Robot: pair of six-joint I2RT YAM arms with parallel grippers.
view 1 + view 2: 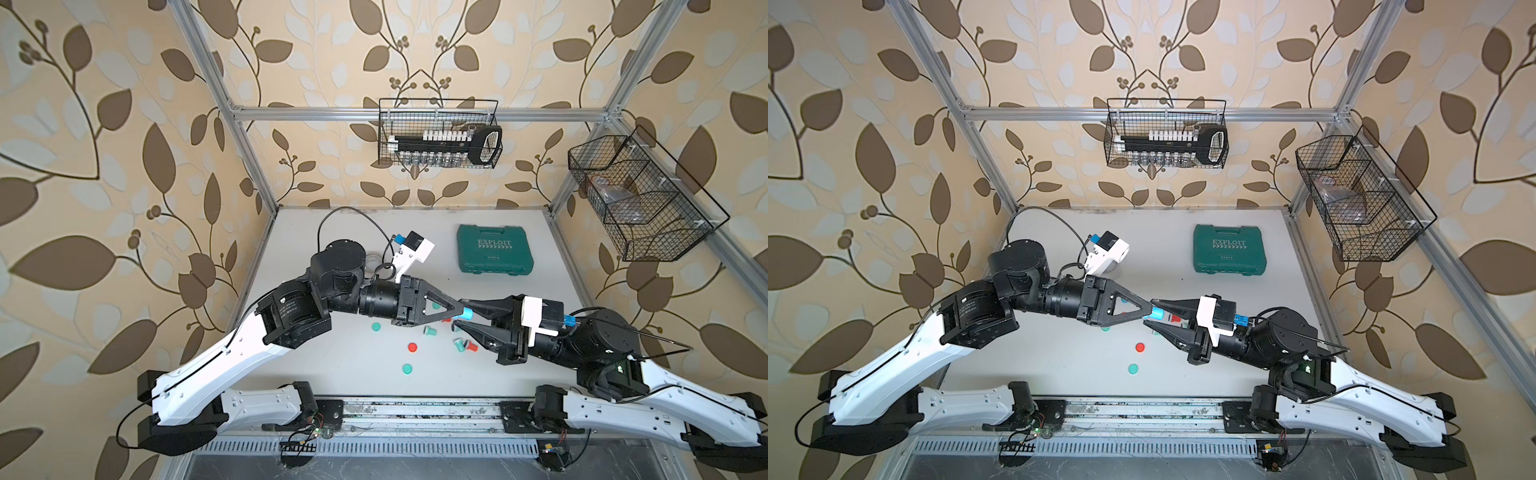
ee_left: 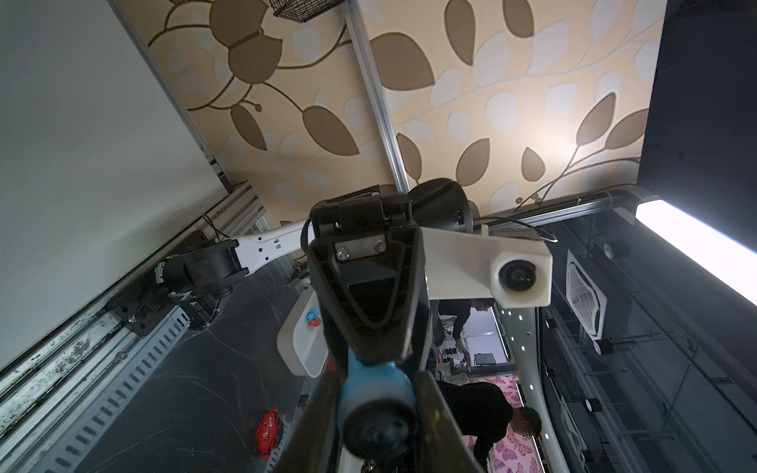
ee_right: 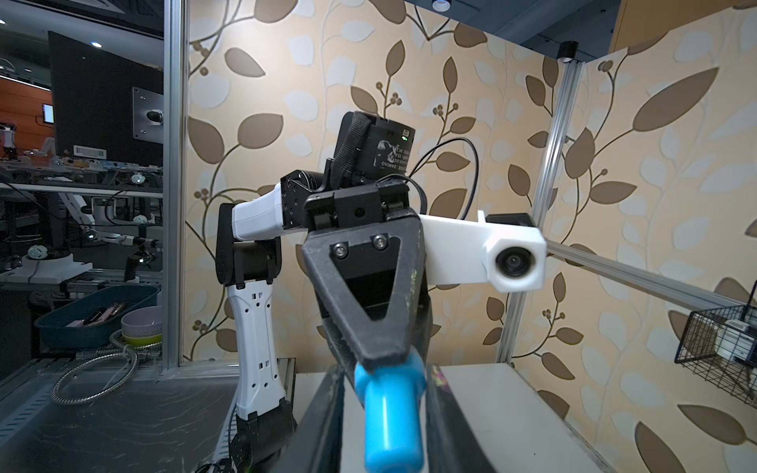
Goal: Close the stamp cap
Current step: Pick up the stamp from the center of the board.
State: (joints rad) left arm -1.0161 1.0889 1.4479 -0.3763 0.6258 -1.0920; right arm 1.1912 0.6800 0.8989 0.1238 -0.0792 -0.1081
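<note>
1. The blue stamp (image 1: 466, 313) is pinched at its wide ring by the shut jaws of the left gripper (image 1: 459, 313). It is held in the air above the middle of the table (image 1: 357, 374).
2. The jaws of the right gripper (image 1: 1150, 313) are set on both sides of the stamp's thin stem, part way open. The stem is not squeezed yet.
3. In both top views the stamp is reached from 9 o'clock by the left gripper and from 3 o'clock by the right one.
4. The cap is not being pushed on now. Whether it is fully on cannot be seen, as that end is hidden by the jaws.
5. To do this well, the stem should be gripped square. The two grippers should be lined up straight, and the push should be made slowly along the stamp. With a tilted push the cap could jam or the stamp could slip out.
6. A red cap (image 1: 412, 347) and a green cap (image 1: 407, 368) are seen on the table, between 7 and 8 o'clock from the stamp and well apart from it. A green case (image 1: 494, 249) is laid at 1 o'clock.
</note>
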